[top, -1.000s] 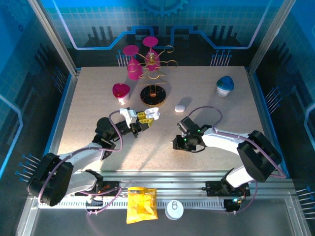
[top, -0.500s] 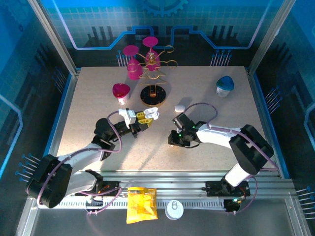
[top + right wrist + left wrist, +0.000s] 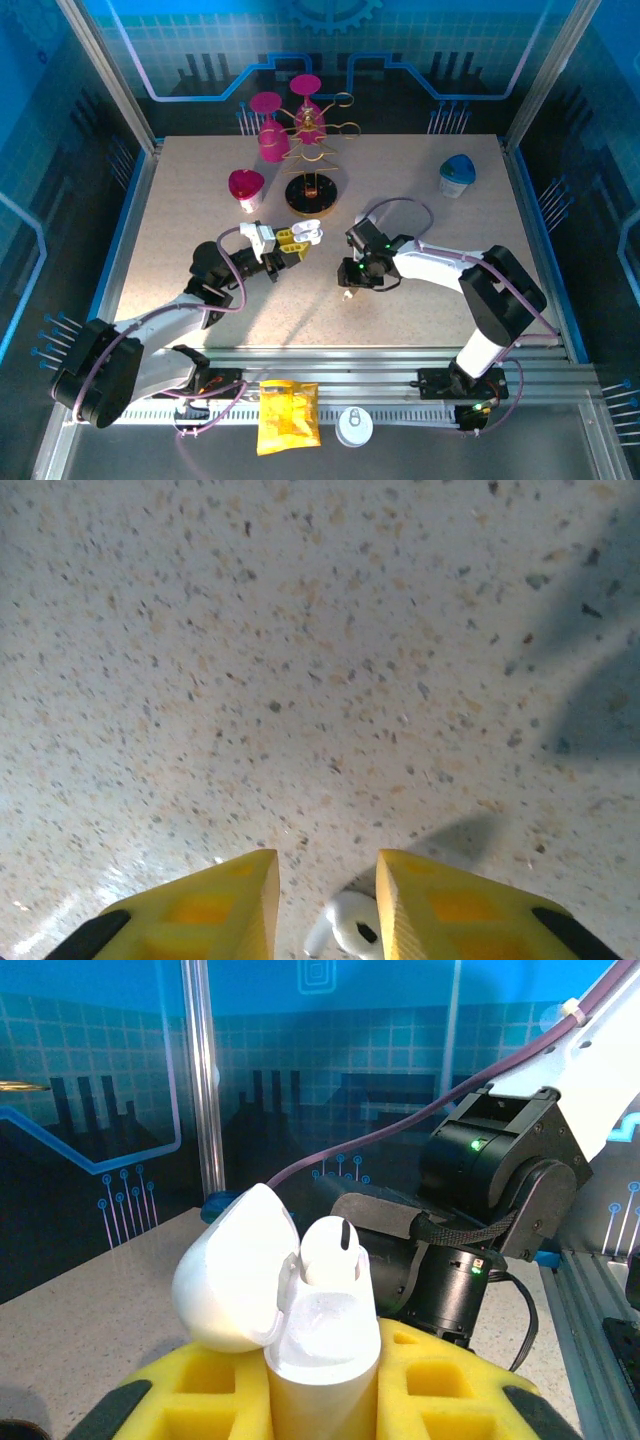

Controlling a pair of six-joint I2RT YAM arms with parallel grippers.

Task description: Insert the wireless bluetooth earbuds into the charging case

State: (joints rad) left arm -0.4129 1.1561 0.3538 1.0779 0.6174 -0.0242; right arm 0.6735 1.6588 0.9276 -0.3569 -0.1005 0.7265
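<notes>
The right arm [image 3: 440, 265] is swinging toward 9 o'clock across the table [image 3: 180, 220], bringing the right gripper [image 3: 349, 287] much closer to the case than a second ago. The left arm [image 3: 160, 320] is staying put. The left gripper [image 3: 298, 240] is clamping the case [image 3: 322, 1350] upright near the table's centre. Its lid [image 3: 235, 1280] is hanging open toward 12 o'clock, and a seated earbud [image 3: 328, 1250] is already poking from one well. The right gripper, about 4 o'clock from the case, is standing with jaws apart around the loose earbud [image 3: 345, 925]. A gap is showing on one side, so it is probably not pinching yet. That earbud is looking light, hard, glossy and slippery. I am judging a gentle pinch across its rounded head safest, leaving the stem free to enter the empty well. No brand or writing is showing legibly on case or earbuds.
</notes>
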